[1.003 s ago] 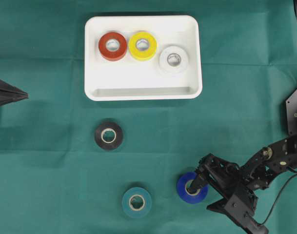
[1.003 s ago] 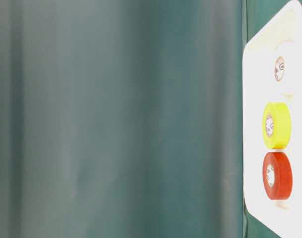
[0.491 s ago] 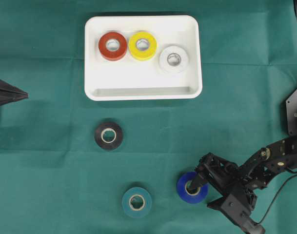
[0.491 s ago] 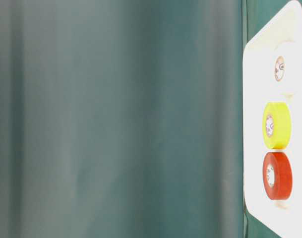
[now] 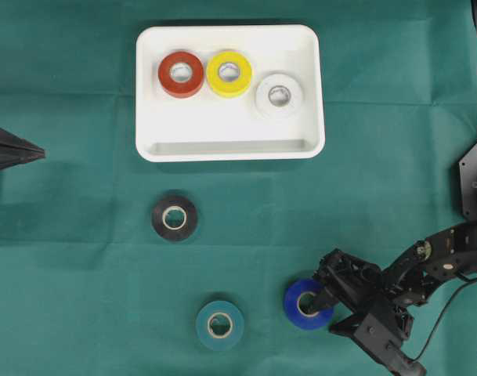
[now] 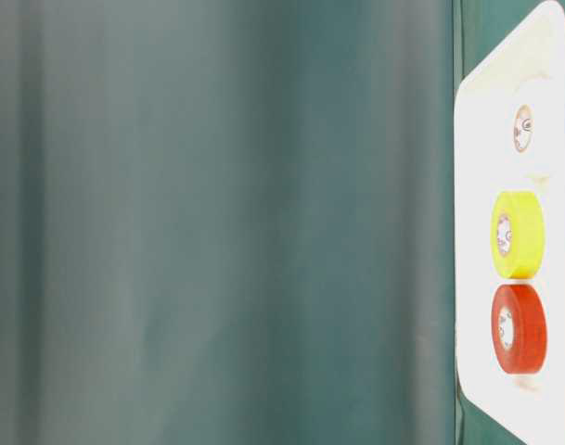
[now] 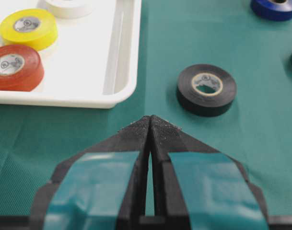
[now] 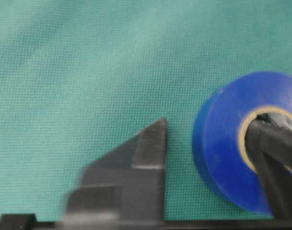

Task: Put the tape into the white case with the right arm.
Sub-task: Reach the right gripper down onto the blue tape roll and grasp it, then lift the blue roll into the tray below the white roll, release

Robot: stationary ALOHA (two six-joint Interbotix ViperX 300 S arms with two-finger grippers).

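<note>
The blue tape [image 5: 307, 304] lies flat on the green cloth at the lower right. My right gripper [image 5: 328, 312] straddles its wall: one black finger sits inside the core [image 8: 273, 139], the other [image 8: 153, 143] stands outside on the cloth with a narrow strip of cloth between it and the blue tape [image 8: 222, 153]. The jaws stand open around the roll's wall. The white case [image 5: 230, 149] sits at the top centre and holds red [image 5: 181, 74], yellow [image 5: 229, 73] and white [image 5: 279, 95] rolls. My left gripper [image 5: 38, 153] rests shut at the far left edge, its tips [image 7: 150, 117] meeting.
A black tape roll [image 5: 174, 218] lies below the case's left part, and a teal roll [image 5: 219, 324] lies left of the blue one. In the table-level view only the case [image 6: 472, 232] with its rolls shows at the right.
The right gripper's outer finger has swung in toward the blue roll, narrowing the jaws around its wall. The roll has shifted very slightly. The left arm has not moved.
</note>
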